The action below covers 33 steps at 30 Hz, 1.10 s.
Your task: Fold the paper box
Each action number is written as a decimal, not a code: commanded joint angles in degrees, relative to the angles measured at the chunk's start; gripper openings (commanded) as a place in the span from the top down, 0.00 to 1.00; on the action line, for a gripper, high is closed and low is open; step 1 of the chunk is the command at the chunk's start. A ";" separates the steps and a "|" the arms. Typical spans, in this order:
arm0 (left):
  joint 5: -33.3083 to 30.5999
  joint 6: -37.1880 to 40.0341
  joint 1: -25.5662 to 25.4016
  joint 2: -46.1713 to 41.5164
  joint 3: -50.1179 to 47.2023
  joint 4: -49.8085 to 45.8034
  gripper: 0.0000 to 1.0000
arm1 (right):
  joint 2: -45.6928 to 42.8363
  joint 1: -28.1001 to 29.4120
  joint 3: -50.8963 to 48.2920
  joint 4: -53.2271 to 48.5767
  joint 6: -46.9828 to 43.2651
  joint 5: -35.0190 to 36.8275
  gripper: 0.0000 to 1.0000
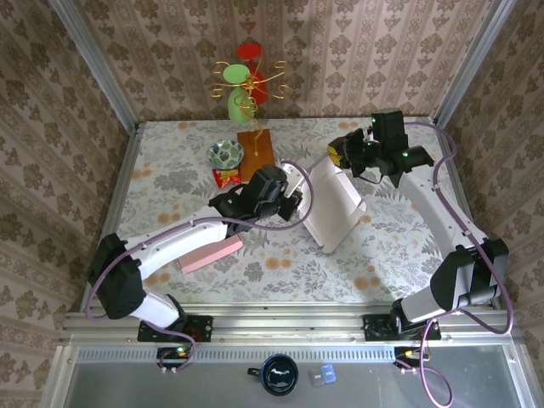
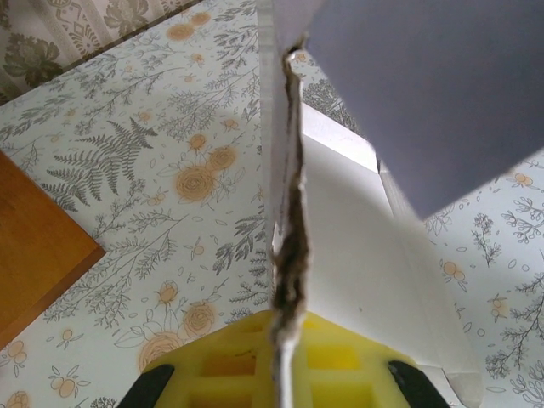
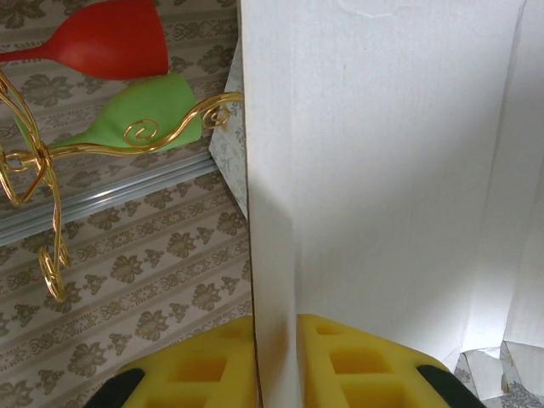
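White paper box (image 1: 336, 204) looks half folded: we clamp one wall in our left hand (image 2: 285, 374), our right hand (image 3: 276, 365) is part open around another.

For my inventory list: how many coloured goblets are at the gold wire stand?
2: a red goblet uppermost, a green goblet just below it. Others may be hidden.

The left arm (image 1: 170, 246) reaches from the lower left up toward mid-frame, and the left gripper (image 1: 295, 202) is clamped tight, its yellow pads (image 2: 365, 374) pinching an edge of the paper box (image 1: 336, 208). The right arm (image 1: 438, 212) climbs the right side and bends left near the top. There the right gripper (image 1: 336, 155) is part open around a panel of the box.
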 commanded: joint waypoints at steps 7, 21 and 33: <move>1.08 1.03 0.88 -1.72 -0.70 0.09 1.00 | -1.35 -0.35 -0.33 0.51 0.44 -1.43 0.90; 1.52 1.47 0.98 -2.59 -1.59 -0.13 1.00 | 1.36 -0.32 1.20 1.01 0.07 -2.46 0.83; 1.86 1.32 0.98 -2.34 -1.32 -0.13 1.00 | 1.74 -0.38 1.20 1.19 0.02 -2.38 0.84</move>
